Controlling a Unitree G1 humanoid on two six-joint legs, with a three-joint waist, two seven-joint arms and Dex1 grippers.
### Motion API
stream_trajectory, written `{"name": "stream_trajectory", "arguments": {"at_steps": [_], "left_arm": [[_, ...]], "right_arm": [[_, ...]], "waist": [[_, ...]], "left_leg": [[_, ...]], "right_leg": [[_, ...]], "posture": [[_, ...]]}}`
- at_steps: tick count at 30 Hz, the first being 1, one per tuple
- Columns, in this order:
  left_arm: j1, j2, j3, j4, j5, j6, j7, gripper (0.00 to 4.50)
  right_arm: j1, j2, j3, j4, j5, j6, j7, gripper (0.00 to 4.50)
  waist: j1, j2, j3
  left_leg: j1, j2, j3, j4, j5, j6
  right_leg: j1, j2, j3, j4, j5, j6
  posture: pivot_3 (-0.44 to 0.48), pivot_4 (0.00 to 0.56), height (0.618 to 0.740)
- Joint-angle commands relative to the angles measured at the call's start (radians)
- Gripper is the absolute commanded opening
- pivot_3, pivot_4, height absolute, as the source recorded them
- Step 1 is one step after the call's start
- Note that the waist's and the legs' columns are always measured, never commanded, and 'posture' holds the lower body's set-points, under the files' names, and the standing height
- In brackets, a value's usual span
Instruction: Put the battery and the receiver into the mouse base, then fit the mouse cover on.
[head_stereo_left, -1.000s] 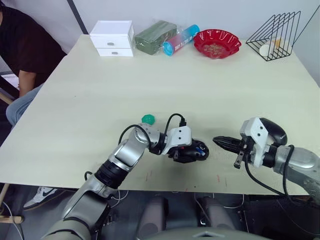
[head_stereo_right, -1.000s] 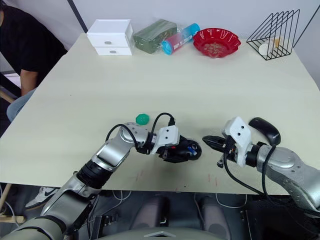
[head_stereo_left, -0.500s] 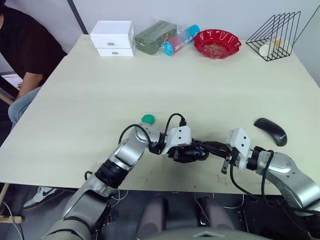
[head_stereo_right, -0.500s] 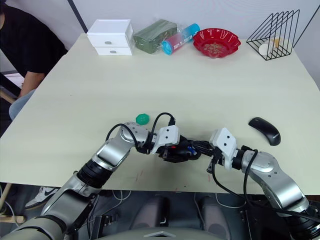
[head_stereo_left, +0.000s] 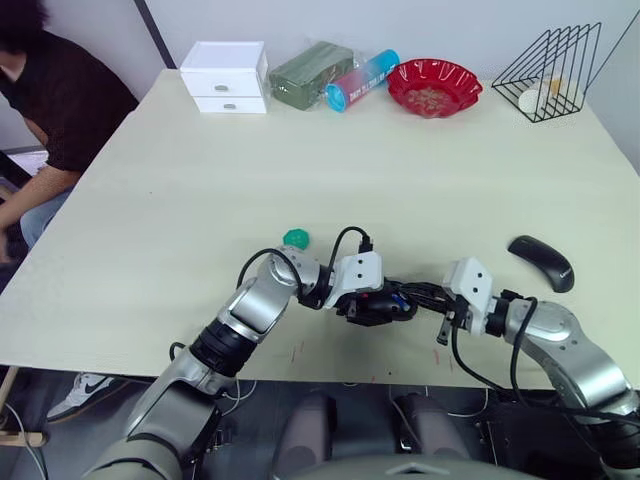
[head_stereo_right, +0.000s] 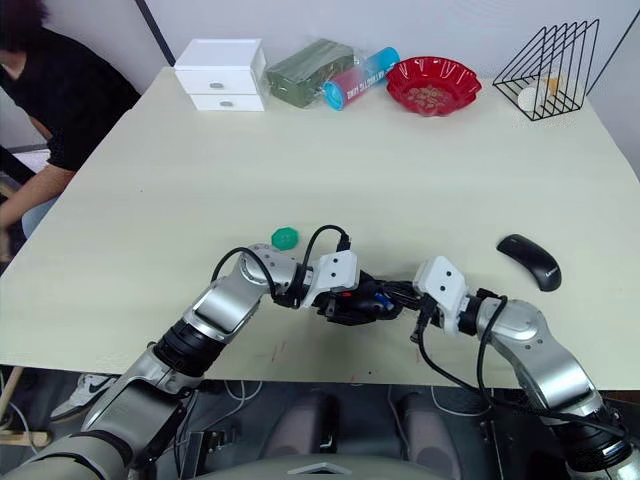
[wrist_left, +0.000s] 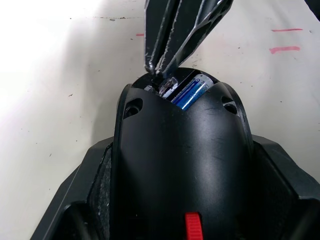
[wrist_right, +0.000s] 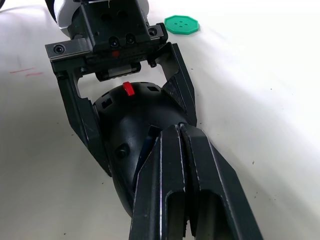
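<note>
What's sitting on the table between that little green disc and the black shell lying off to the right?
Between the green disc and the mouse cover, the head views show the mouse base, clamped by the left gripper, with the right gripper reaching into it.

Mouse base (head_stereo_left: 385, 303) near table's (head_stereo_left: 200, 180) front edge, between left gripper (head_stereo_left: 372, 303) and right gripper (head_stereo_left: 408, 293). Battery (wrist_left: 191, 91) inside base; receiver (wrist_left: 168, 86) just beside it. Mouse cover (head_stereo_left: 541, 262) well to the right. Disc (head_stereo_left: 295, 238) behind-left. Drawers (head_stereo_left: 227, 76), bowl (head_stereo_left: 434, 86), wire rack (head_stereo_left: 553, 70) along far edge.
</note>
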Motion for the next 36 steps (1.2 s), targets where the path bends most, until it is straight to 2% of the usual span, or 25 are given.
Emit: {"name": "stream_trajectory", "arguments": {"at_steps": [1,16,20,22,30,36], "left_arm": [[0.028,0.016,-0.04,0.017,0.019,0.029,-0.013,2.96],[0.028,0.022,-0.039,0.008,0.015,0.038,-0.017,2.96],[0.029,0.023,-0.038,0.004,0.017,0.042,-0.018,2.96],[0.03,0.023,-0.038,0.001,0.018,0.044,-0.018,2.96],[0.029,0.025,-0.037,-0.002,0.016,0.053,-0.023,2.96],[0.021,0.026,-0.034,0.009,0.016,0.049,-0.024,2.96]], "right_arm": [[-0.011,0.01,-0.002,0.006,-0.018,-0.019,0.012,0.06],[0.002,0.015,0.058,0.107,-0.124,0.038,0.016,0.06],[0.001,0.01,0.084,0.132,-0.156,0.089,0.005,0.06],[0.0,0.016,0.084,0.135,-0.16,0.098,-0.002,0.06],[0.053,0.049,-0.052,0.061,-0.044,-0.092,0.036,0.06],[0.132,0.012,-0.145,0.016,0.003,-0.211,0.103,0.06]], "waist": [[0.0,0.0,0.0],[-0.004,0.0,-0.002],[-0.011,0.0,-0.003],[-0.014,0.0,-0.007],[-0.017,-0.001,-0.01],[-0.02,0.0,-0.009]], "left_leg": [[0.0,0.0,0.0,0.0,0.0,0.0],[0.003,0.0,0.0,0.0,0.0,0.0],[0.017,0.0,0.001,-0.003,0.0,0.0],[0.018,0.0,0.0,-0.003,0.0,0.0],[0.017,0.0,0.0,-0.003,0.0,0.0],[0.016,0.0,0.001,-0.003,0.0,0.0]], "right_leg": [[0.0,0.0,0.0,0.0,0.0,0.0],[0.003,0.0,0.0,0.001,0.0,0.0],[0.015,0.0,0.001,-0.001,-0.001,-0.001],[0.015,0.001,0.001,-0.001,-0.001,-0.002],[0.015,0.001,0.001,-0.001,-0.001,-0.001],[0.015,0.001,0.001,-0.001,-0.001,-0.001]], "posture": [[0.0,0.15,0.74],[0.0,0.15,0.74],[0.0,0.15,0.74],[0.0,0.15,0.74],[0.0,0.15,0.74],[0.0,0.15,0.74]]}}
